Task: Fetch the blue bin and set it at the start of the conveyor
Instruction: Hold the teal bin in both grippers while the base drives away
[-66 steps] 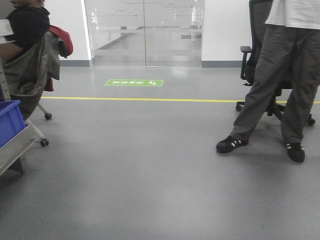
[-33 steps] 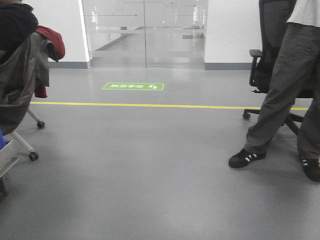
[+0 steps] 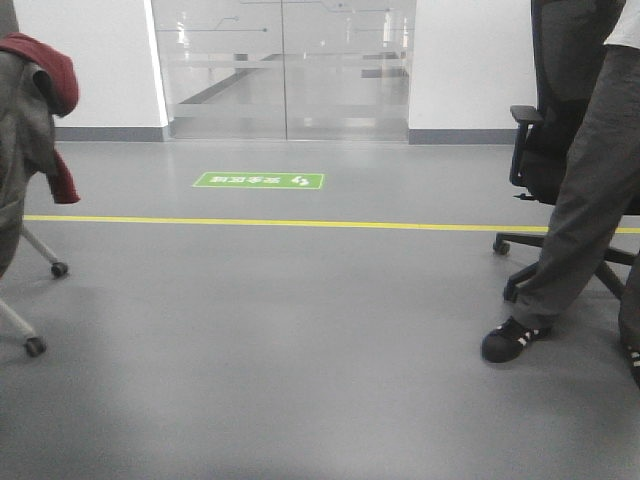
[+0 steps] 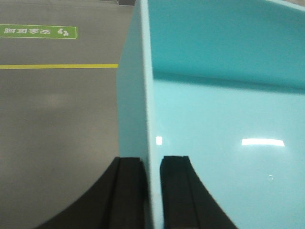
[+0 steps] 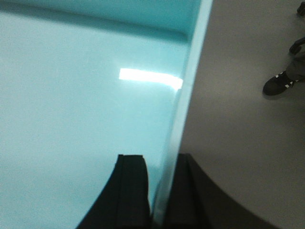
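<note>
Front view, left to right, positions referred to the yellow floor line [image 3: 300,224].

1. Near side of the line, far left: a wheeled chair draped with a grey jacket and a dark red garment [image 3: 30,110]. Only partly in frame.
2. Just beyond the line, left of centre: a green rectangular floor sign [image 3: 259,181]. Well beyond the line: frosted glass doors [image 3: 285,70], shut.
3. Straddling the line at the right: a black office chair [image 3: 560,120]. On the near side of the line is a person's leg in grey trousers [image 3: 585,200] with a black striped shoe [image 3: 515,340].

Task object: the pale turquoise rectangular plastic bin [image 4: 219,119] fills both wrist views. In the left wrist view the line meets the bin's left wall from the left.

Left jaws: closed across that left wall, one black pad [image 4: 126,191] outside and one inside.
Right jaws: closed likewise across the right wall, with the inner pad [image 5: 133,191] over the bin floor. The bin interior shows nothing but light reflections.

Assessment: the fetch appears complete, with the bin judged to be carried between both arms above the grey floor. No conveyor belt or red end frame shows in any view. The approach to the conveyor start, the set-down and the release are outstanding. The person's feet lie near the path and warrant clearance.
</note>
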Tool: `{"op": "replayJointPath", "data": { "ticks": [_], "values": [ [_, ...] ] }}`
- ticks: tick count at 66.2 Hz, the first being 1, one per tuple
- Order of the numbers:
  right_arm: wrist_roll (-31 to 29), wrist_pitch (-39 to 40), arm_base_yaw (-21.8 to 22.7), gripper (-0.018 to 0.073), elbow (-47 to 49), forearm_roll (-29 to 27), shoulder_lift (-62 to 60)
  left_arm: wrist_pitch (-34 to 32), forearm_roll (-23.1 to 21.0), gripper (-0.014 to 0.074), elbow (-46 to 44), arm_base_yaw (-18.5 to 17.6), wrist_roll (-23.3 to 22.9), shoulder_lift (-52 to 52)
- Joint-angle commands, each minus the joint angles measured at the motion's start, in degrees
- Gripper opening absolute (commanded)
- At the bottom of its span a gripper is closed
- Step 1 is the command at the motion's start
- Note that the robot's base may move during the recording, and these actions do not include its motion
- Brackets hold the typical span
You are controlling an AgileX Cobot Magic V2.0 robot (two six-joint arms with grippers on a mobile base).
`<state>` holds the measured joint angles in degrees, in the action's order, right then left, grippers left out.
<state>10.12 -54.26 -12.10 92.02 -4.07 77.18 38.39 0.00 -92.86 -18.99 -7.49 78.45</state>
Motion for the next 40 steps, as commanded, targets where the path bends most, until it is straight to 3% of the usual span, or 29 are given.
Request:
{"op": "replayJointPath", "data": {
  "ticks": [1, 40],
  "values": [
    [-1.6, 1.2, 0.5, -0.0151, 0.5, 1.3, -0.6, -3.8, -0.8, -0.0111, -0.6, -0.2, -0.3, -1.2],
    [-1.6, 2.4, 0.5, -0.0151, 0.5, 1.3, -0.6, -4.0, -0.8, -0.0111, -0.6, -0.2, -0.3, -1.2]
  ]
}}
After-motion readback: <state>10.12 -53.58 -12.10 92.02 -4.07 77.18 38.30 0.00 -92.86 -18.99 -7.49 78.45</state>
